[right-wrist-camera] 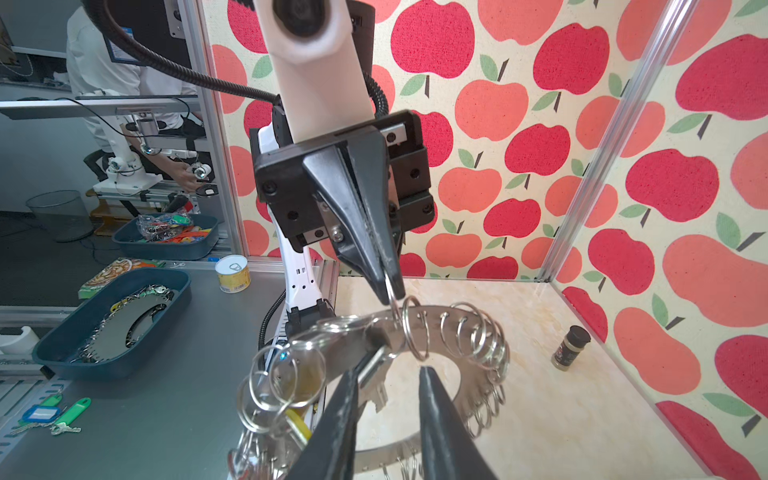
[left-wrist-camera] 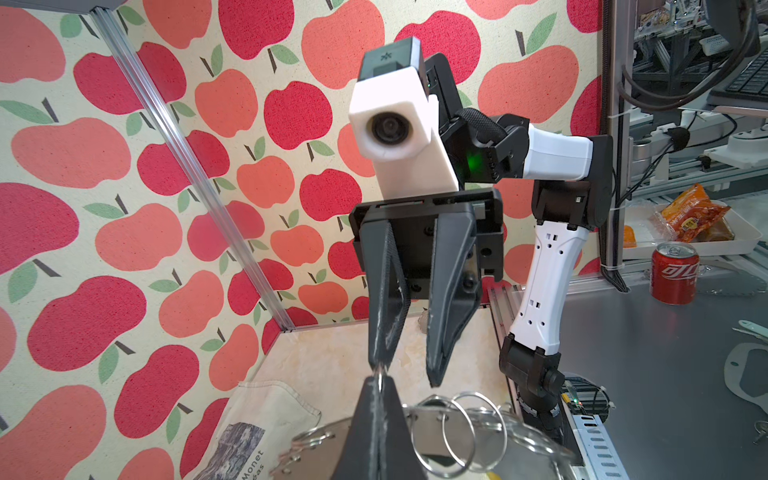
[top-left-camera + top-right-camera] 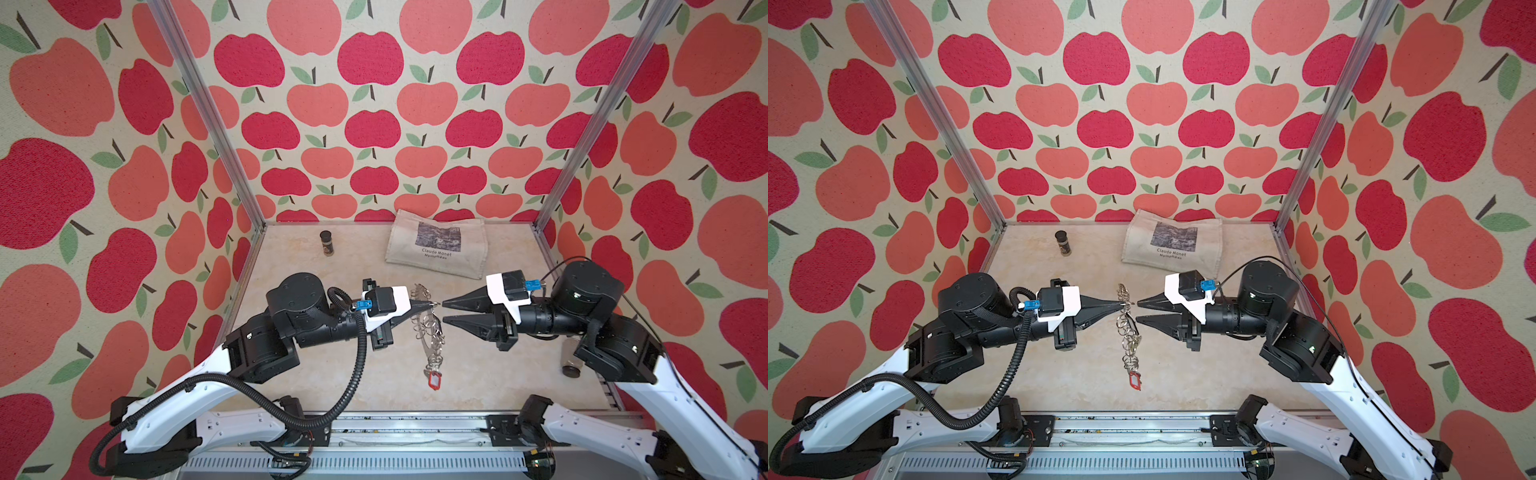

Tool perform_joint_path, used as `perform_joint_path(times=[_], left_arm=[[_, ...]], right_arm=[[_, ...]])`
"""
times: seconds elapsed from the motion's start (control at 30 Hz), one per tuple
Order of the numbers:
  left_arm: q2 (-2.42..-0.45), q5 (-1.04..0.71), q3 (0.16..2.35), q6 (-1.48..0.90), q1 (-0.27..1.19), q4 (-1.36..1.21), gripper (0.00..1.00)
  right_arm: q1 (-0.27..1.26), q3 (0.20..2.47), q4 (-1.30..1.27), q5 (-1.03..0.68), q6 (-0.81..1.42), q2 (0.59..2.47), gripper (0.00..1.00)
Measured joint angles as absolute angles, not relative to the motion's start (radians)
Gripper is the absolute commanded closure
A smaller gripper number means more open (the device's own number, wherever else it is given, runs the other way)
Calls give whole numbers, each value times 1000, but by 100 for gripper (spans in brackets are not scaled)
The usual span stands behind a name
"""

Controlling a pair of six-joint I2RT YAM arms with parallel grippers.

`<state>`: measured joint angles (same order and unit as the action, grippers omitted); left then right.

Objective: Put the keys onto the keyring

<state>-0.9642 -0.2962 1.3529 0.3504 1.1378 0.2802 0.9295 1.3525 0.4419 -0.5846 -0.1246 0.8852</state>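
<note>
The keyring (image 3: 428, 332), a flat grey disc with wire rings round its rim, hangs on edge above the table in both top views (image 3: 1129, 332). My left gripper (image 3: 430, 304) is shut on one wire ring at its top, as the right wrist view shows (image 1: 390, 291). The keys (image 1: 375, 386), a silver blade under a black tag (image 1: 376, 336), hang against the disc (image 1: 434, 320). My right gripper (image 1: 388, 372) is open, its fingers apart, still short of the blade and not pinching it. The top views show it just right of the disc (image 3: 443, 311).
A red-framed tag (image 3: 435, 380) dangles from the disc's low end and a yellow tag (image 1: 299, 424) hangs among the rings. A spice jar (image 3: 326, 242) and a canvas bag (image 3: 436, 247) sit at the back. A small jar (image 3: 571, 361) stands under the right arm.
</note>
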Motion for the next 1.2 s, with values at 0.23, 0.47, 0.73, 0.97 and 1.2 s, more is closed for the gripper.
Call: perform_joint_path(times=[0.23,0.47,0.73,0.97,1.2], left_arm=[[-962,-296,1350,350,1138,279,100],[-962,-297,1349,350,1138,279,100],[-962,-304,1349,350,1138,279,100],[-962,-305,1349,339,1138,279,100],[-962,-315,1349,331,1138,279,100]], right_arm=[[929,1364,415,-608,-122,892,78],[929,1365,412,-624,-117,925,80],[929,1364,412,-630,-106,928,79],[929,1364,411,-644,-102,941,79],[929,1364,393,-655,-98,950,80]])
